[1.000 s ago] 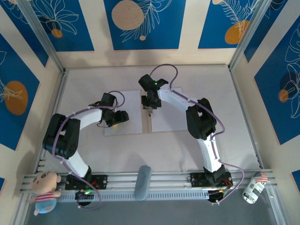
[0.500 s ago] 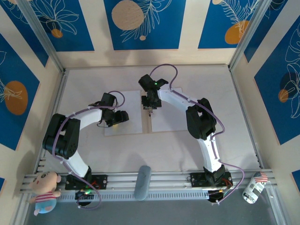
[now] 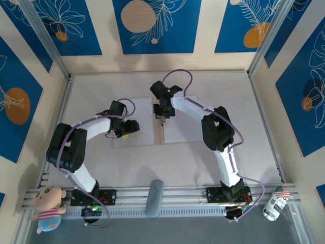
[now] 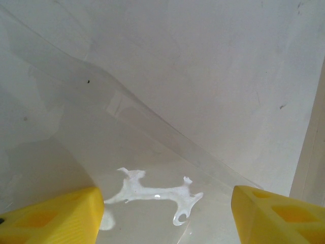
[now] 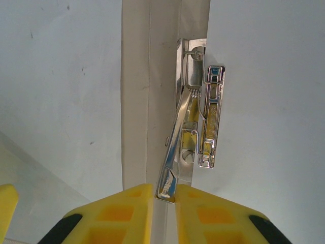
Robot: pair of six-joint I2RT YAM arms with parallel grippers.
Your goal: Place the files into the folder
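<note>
Files [image 3: 144,137] flat; L arm [image 3: 94,127] bent low, L end effector [image 4: 165,203] open; R end effector [image 5: 163,192] pinching clip lever [image 5: 179,134]

Overhead from behind, wrist views close above folder [image 5: 135,91]

No legible word, number or brand name anywhere. Nearest thing to a sign: a stars-and-stripes flag print on the small can [image 3: 273,204] lying at the near right corner of the surface. Faint stamped relief on the metal clip [image 5: 204,122] in the right wrist view, too fine to read. Only leaf and circle patterns on the blue wall panels [image 3: 152,25].
</note>
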